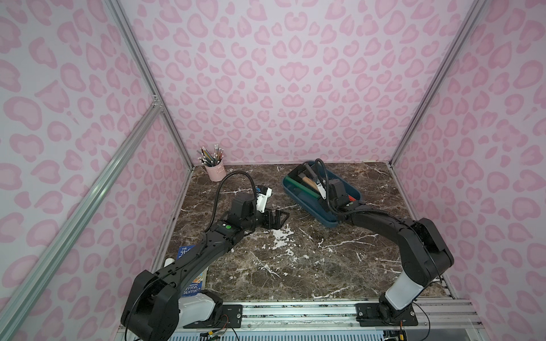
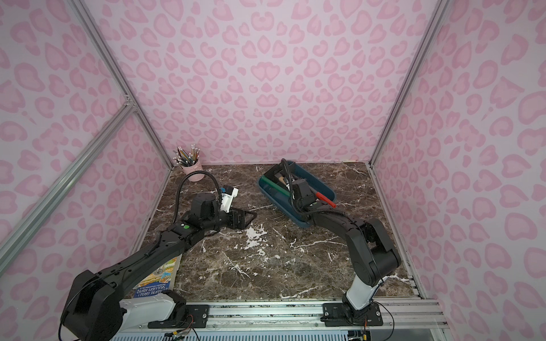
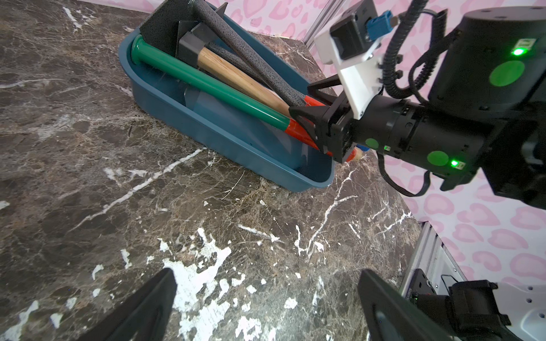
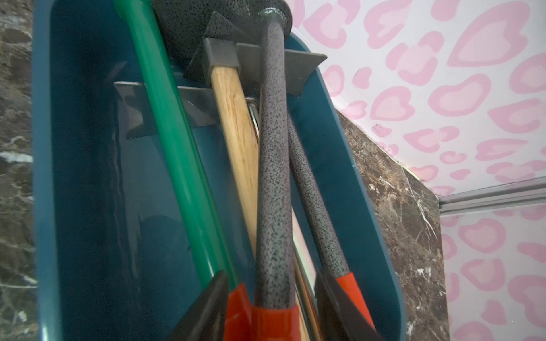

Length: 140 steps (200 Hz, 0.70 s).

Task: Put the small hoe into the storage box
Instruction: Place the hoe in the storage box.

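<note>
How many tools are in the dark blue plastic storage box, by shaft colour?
Speckled dark grey metal shafts with red handle ends: 2
Green shaft with red end: 1
Wooden hammer handle: 1
Thin shiny metal shaft: 1
Total: at least 5, all in the dark blue plastic storage box.

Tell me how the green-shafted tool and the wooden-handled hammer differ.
The green-shafted tool has a glossy green shaft; the wooden-handled hammer has a pale, grained one. The green-shafted tool ends in a red grip; the hammer carries a dark head at its far end. The green-shafted tool borders bare box floor; the hammer lies between it and the small hoe. Both lie lengthwise in the storage box.
</note>
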### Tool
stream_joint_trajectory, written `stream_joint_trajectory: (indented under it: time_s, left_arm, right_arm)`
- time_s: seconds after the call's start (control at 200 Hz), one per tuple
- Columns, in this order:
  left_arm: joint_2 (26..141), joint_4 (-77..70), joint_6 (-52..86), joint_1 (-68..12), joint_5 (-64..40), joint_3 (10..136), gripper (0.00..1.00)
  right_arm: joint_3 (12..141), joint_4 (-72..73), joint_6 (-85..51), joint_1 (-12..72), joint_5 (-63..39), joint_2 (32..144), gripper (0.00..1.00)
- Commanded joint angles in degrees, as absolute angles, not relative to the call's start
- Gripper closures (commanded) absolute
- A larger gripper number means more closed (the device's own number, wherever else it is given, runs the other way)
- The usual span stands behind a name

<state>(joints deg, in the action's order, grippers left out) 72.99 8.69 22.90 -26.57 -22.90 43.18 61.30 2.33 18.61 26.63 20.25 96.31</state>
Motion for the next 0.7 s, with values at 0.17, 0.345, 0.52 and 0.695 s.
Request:
stream_joint_trajectory:
  time_s: [0.17,0.345,0.52,0.695]
  left_arm:
    - [73.84,9.87,21.18,-26.51,-19.03,46.36,0.04]
    - [74.4,10.83,19.32,-26.47,-15.11,48.37,0.04]
    - [74.79,11.84,17.02,-26.51,-10.65,49.61,0.04]
    - [74.69,10.93,15.69,-26.52,-4.02,49.43,0.04]
  right_arm:
    - [59.88,3.26,14.0,27.02,16.04,92.2,0.39]
    - [58.21,2.27,10.25,27.95,14.0,89.28,0.36]
    - [55.72,1.45,6.69,29.2,14.03,85.76,0.25]
    - [51.59,3.08,4.7,29.24,13.41,82.38,0.07]
